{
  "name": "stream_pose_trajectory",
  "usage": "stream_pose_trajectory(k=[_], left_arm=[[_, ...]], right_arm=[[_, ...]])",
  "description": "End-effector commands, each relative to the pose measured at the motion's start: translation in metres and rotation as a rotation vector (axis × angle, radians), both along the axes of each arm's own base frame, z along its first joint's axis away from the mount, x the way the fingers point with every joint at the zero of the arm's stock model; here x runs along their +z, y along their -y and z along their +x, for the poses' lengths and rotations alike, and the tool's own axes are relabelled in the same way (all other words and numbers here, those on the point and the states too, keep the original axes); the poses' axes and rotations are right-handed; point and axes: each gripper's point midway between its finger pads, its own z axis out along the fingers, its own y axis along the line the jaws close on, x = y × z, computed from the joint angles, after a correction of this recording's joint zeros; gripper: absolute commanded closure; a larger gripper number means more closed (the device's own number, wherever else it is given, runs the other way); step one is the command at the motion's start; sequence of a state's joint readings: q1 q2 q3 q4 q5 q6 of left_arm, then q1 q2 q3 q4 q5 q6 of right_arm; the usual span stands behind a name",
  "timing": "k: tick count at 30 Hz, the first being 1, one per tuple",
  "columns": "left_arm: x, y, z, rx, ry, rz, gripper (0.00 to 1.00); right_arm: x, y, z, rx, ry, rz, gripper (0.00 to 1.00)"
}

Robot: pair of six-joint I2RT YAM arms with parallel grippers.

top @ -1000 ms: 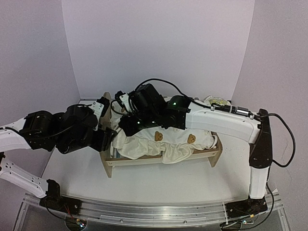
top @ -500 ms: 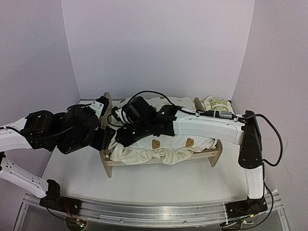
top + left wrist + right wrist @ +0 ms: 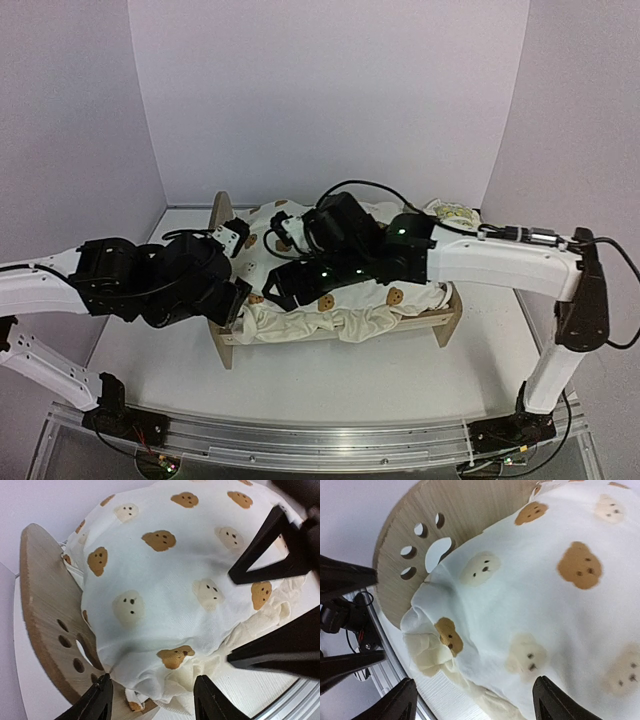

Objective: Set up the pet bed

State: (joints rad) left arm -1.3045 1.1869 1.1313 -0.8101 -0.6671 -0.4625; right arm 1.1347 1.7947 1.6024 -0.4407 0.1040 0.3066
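On the white counter (image 3: 330, 375) stands the pet bed (image 3: 345, 333), its long side toward the arm bases, and we judge the job roughly half done. Its cream bear-print cushion (image 3: 365, 300) lies inside the frame and hides the base, but it sits humped and rumpled, with folds spilling over the bed's near side.

At the bed's left end, beside the arched end board (image 3: 47, 615) with its paw-shaped cut-outs, our left tool (image 3: 152, 680) is spread. Its fingers sit on either side of the cushion's bunched edge without pinching it. Our right tool (image 3: 474, 680) is spread wide just above the fabric at that same end, holding nothing.

Off the bed, beyond its far right corner, lies the small printed pillow (image 3: 452, 213). We reckon what is left is flattening the cushion and setting that pillow at one end.
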Motion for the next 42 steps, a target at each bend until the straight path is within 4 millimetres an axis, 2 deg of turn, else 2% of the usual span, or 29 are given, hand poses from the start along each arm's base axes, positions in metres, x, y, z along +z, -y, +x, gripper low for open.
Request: stream_pose_trajectory(k=[1, 3, 7, 10, 12, 17, 20, 29, 34, 42], left_arm=[[-0.014, 0.022, -0.005, -0.071, -0.047, 0.052, 0.43], [-0.025, 0.023, -0.006, -0.065, -0.073, 0.079, 0.42], [-0.040, 0.031, -0.010, -0.094, -0.113, 0.111, 0.41], [-0.054, 0.039, -0.009, -0.124, -0.118, 0.184, 0.32], [-0.061, 0.043, -0.007, -0.139, -0.112, 0.249, 0.30], [-0.051, 0.060, -0.010, -0.202, -0.046, 0.295, 0.29], [-0.048, 0.063, -0.013, -0.244, -0.030, 0.311, 0.33], [-0.074, 0.045, -0.005, -0.215, -0.012, 0.512, 0.30], [-0.073, 0.040, 0.003, -0.183, 0.037, 0.533, 0.40], [-0.075, 0.036, 0.009, -0.158, 0.055, 0.555, 0.65]], right_arm=[[0.049, 0.041, -0.002, -0.096, 0.070, 0.108, 0.18], [0.053, 0.058, -0.005, -0.128, 0.079, 0.131, 0.18], [0.043, 0.081, -0.014, -0.157, 0.061, 0.156, 0.18], [0.035, 0.092, -0.019, -0.174, 0.047, 0.167, 0.18], [0.030, 0.097, -0.019, -0.184, 0.047, 0.166, 0.18], [0.017, 0.103, -0.020, -0.199, 0.044, 0.142, 0.18], [0.014, 0.104, -0.021, -0.199, 0.039, 0.137, 0.18], [0.007, 0.112, -0.024, -0.207, 0.029, 0.132, 0.18], [0.006, 0.116, -0.026, -0.208, 0.022, 0.140, 0.18], [0.005, 0.123, -0.030, -0.214, 0.015, 0.152, 0.18]])
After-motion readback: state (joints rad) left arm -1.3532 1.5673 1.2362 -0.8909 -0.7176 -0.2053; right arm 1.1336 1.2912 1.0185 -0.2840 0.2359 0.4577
